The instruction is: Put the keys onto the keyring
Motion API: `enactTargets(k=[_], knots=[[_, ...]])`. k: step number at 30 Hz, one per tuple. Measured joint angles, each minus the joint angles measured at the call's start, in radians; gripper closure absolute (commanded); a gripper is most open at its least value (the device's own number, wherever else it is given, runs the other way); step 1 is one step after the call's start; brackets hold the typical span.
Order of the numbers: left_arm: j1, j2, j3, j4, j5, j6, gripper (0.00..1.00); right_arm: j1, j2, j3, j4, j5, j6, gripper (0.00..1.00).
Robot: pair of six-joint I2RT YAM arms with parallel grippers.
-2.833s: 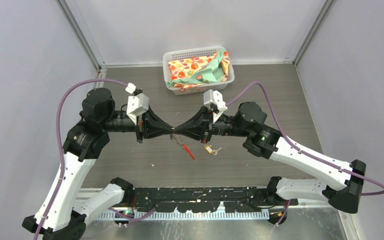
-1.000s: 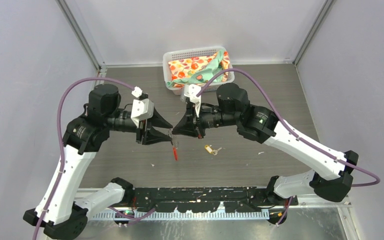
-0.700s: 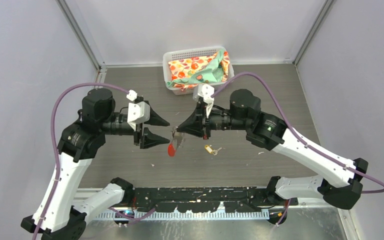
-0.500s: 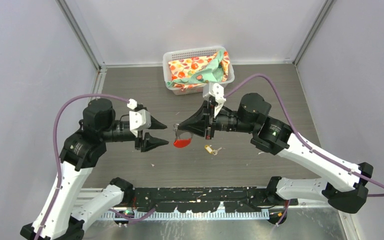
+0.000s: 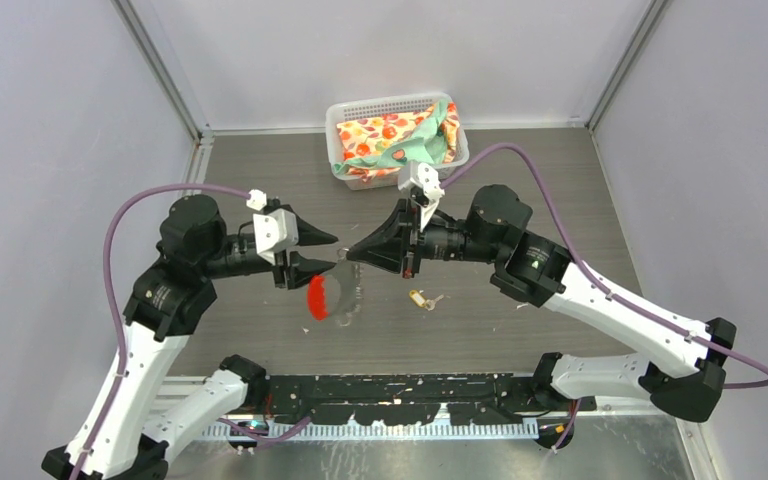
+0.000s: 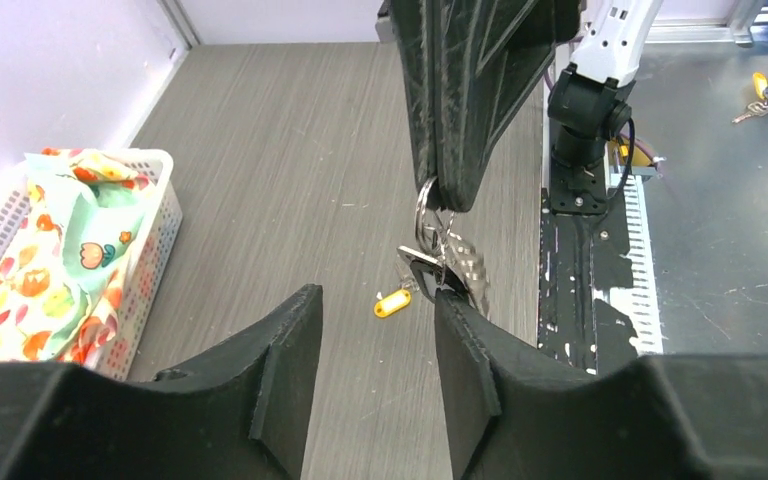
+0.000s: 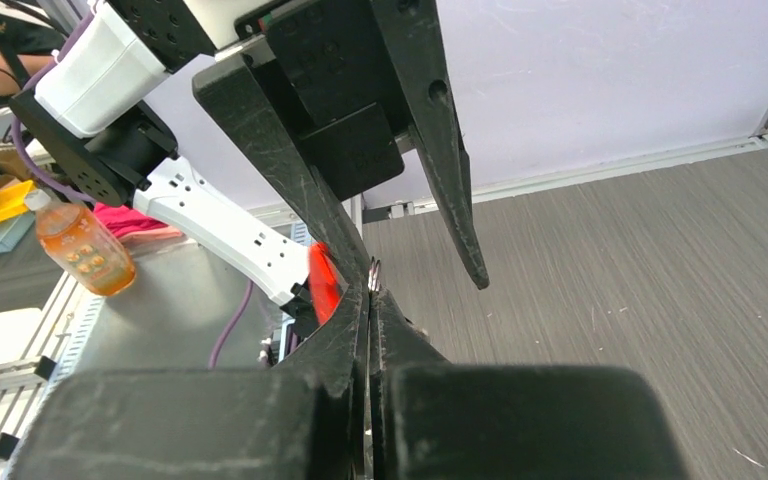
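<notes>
My right gripper (image 5: 352, 253) is shut on the silver loop of the keyring (image 6: 428, 212), which hangs from its tips above the table. The red tag (image 5: 317, 297) is blurred below it and shows beside my right fingers (image 7: 323, 280). A dark-headed piece (image 6: 423, 268), apparently the black-headed key, dangles from the loop among blurred silver parts. The yellow key (image 5: 418, 298) tag with its small silver key lies on the table (image 6: 392, 303). My left gripper (image 5: 328, 251) faces the right one, open with nothing between its fingers (image 6: 378, 300); its right finger (image 6: 470, 350) sits just below the dangling bundle.
A white basket (image 5: 340, 150) holding patterned cloth stands at the back centre and appears at the left of the left wrist view (image 6: 160, 190). The black base rail (image 5: 410, 390) runs along the near edge. Grey walls close in both sides.
The grippers, joined at the keyring earlier, have parted. My left gripper opened. The keyring now hangs from the right gripper alone, its red tag swinging left.
</notes>
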Motion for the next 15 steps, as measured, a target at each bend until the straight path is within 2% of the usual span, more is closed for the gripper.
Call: enactTargets(k=[9, 15], knots=[[0.0, 0.004, 0.0, 0.026, 0.08, -0.047, 0.7, 0.0, 0.034, 0.0, 0.004, -0.021, 0.012, 0.99], [0.0, 0.009, -0.01, 0.039, 0.106, -0.047, 0.7, -0.001, 0.035, 0.0, 0.002, -0.024, 0.018, 0.99]])
